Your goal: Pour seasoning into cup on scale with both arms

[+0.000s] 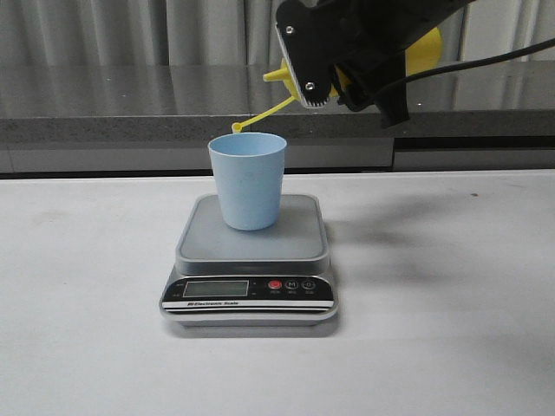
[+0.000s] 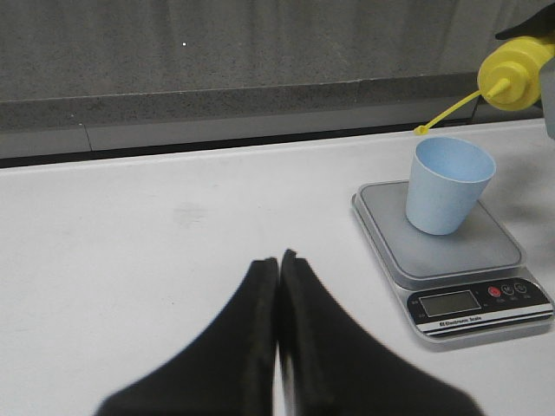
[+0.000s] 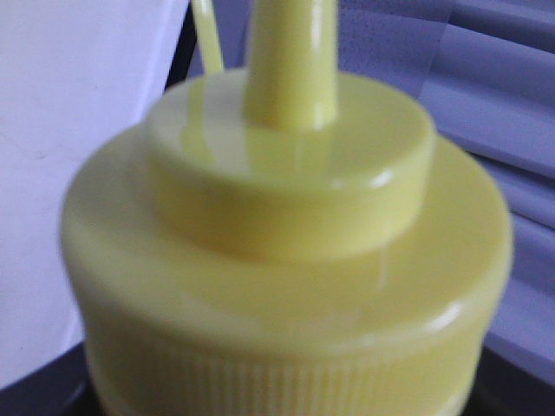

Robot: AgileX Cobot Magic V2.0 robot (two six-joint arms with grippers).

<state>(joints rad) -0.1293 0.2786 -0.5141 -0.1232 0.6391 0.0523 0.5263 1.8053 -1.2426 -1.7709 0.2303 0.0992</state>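
Observation:
The pale blue cup (image 1: 248,182) stands upright on the grey platform of the scale (image 1: 251,260). My right gripper (image 1: 360,74) is shut on the yellow seasoning bottle (image 1: 427,48) and holds it tilted high above the cup's right, nozzle (image 1: 276,76) pointing left. Its tethered cap (image 1: 237,127) dangles just over the cup's far rim. The bottle's top (image 3: 286,243) fills the right wrist view and hides the fingers. My left gripper (image 2: 278,260) is shut and empty, high over the table left of the scale (image 2: 460,251) and cup (image 2: 447,186); the bottle (image 2: 513,74) shows above them.
A grey stone ledge (image 1: 104,130) runs along the back of the white table. A black cable (image 1: 512,54) trails from the right arm toward the right edge. The scale's black panel with its display faces the front.

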